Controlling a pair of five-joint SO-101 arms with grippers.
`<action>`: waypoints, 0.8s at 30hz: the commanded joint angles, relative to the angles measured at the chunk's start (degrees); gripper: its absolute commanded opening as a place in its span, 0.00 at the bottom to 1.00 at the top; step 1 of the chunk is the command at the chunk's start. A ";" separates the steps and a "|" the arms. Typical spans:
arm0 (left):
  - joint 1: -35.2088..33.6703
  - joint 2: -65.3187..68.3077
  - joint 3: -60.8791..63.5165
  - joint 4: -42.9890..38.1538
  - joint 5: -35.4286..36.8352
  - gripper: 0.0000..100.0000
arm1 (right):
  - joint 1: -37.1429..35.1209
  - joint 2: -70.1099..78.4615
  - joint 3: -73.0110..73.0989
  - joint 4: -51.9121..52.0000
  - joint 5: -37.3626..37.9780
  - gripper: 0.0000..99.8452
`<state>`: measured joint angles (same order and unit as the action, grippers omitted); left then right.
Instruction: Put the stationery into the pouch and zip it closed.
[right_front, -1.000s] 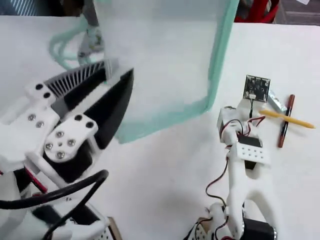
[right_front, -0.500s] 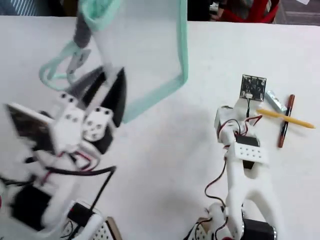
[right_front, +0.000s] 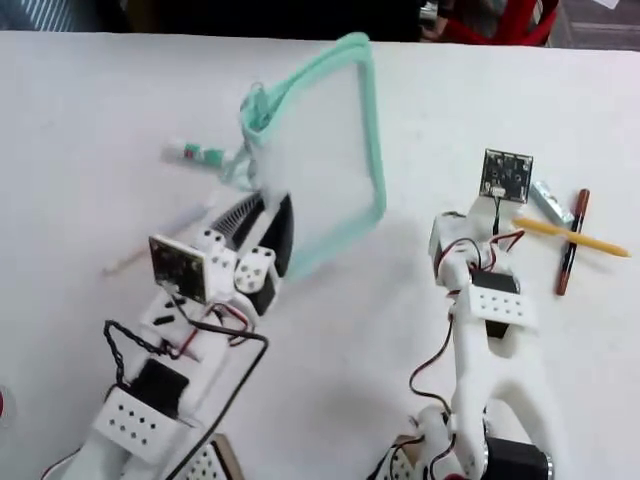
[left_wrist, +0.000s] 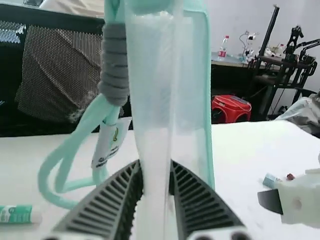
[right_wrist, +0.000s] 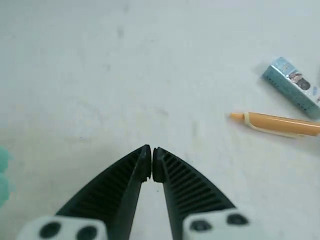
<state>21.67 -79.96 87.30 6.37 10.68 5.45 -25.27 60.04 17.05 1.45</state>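
Note:
My left gripper (left_wrist: 155, 172) is shut on the lower edge of the pouch (left_wrist: 167, 95), a translucent bag with mint green trim, and holds it upright above the table. In the high view the left gripper (right_front: 272, 212) and the pouch (right_front: 325, 150) sit left of centre. A mint strap (left_wrist: 70, 165) with a grey wrap dangles from the pouch. My right gripper (right_wrist: 151, 162) is shut on nothing, low over bare table. Beyond it lie a yellow pen (right_wrist: 282, 125) and a small blue box (right_wrist: 292, 87). A dark red pen (right_front: 572, 240) crosses the yellow pen (right_front: 580, 239).
A green and white glue stick (right_front: 195, 152) lies left of the pouch, with a pale pencil (right_front: 145, 250) nearer the left arm. The right arm (right_front: 492, 300) stands right of centre. Bare table lies between the two arms.
The left arm has dropped away from the camera and carried the pouch down and towards the table's middle. The glue stick and pencil have come into sight. The right arm has not moved.

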 joint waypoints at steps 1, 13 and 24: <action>0.48 -1.27 2.46 -5.10 0.44 0.03 | -0.84 -0.13 -2.55 0.31 -0.18 0.02; 1.54 5.41 9.14 -14.51 -3.60 0.03 | -0.57 -0.22 -1.85 0.04 -0.18 0.02; 3.30 20.62 9.05 -23.65 -3.69 0.03 | -2.86 -3.56 -10.37 12.62 4.13 0.02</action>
<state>23.78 -62.73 96.97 -15.69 6.90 4.31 -25.54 58.02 20.92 1.80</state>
